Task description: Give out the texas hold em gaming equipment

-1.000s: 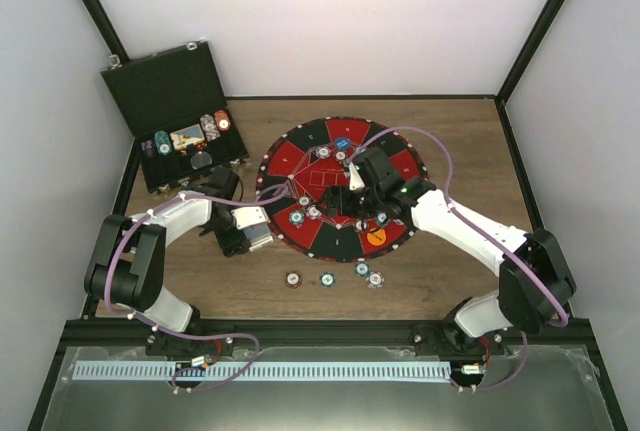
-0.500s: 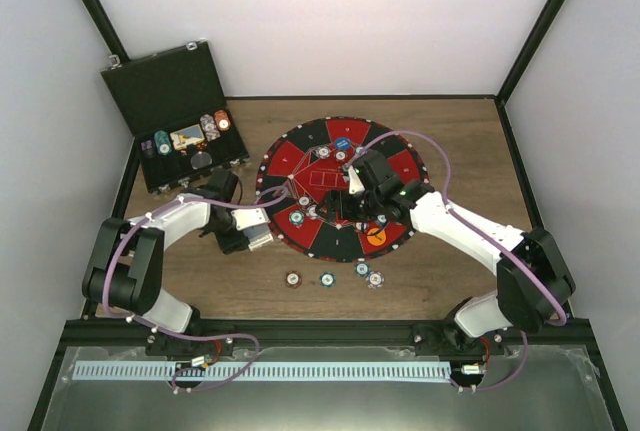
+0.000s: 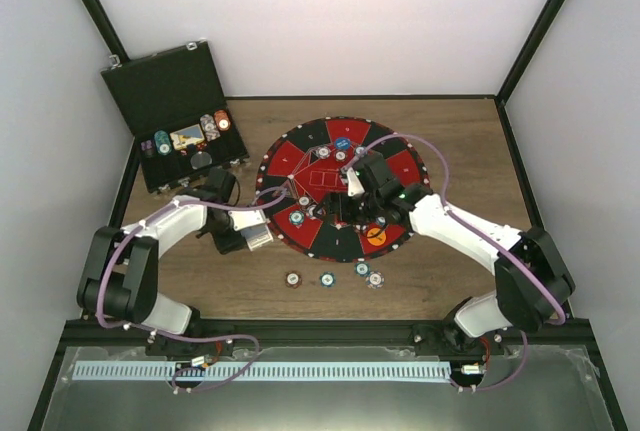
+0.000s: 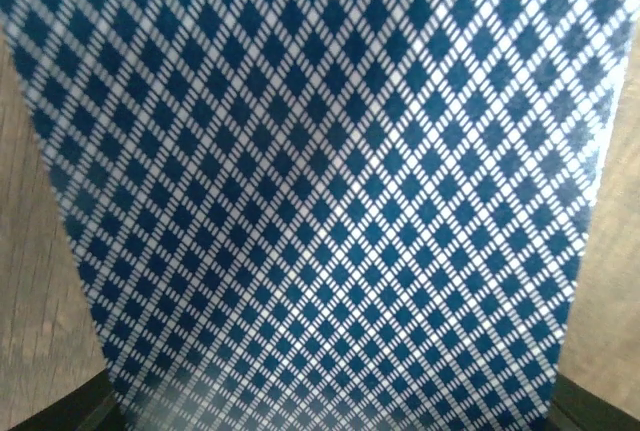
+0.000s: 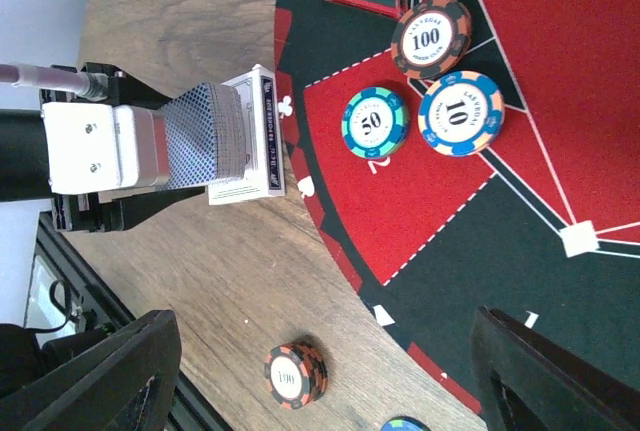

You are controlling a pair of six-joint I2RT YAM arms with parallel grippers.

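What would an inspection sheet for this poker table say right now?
Surface: wooden table with a round red-and-black mat on it.
Job's things: brown, teal and blue chips on the mat; four chips on bare wood near its front edge.
Clutter: open black case at far left, stored chips inside.
Grippers: left gripper shut on playing cards; right gripper open over the mat.
Cables: purple cables loop along both arms.
Surroundings: white walls.

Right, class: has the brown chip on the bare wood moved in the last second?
No. The brown chip sits at the same spot below the round mat's near rim.
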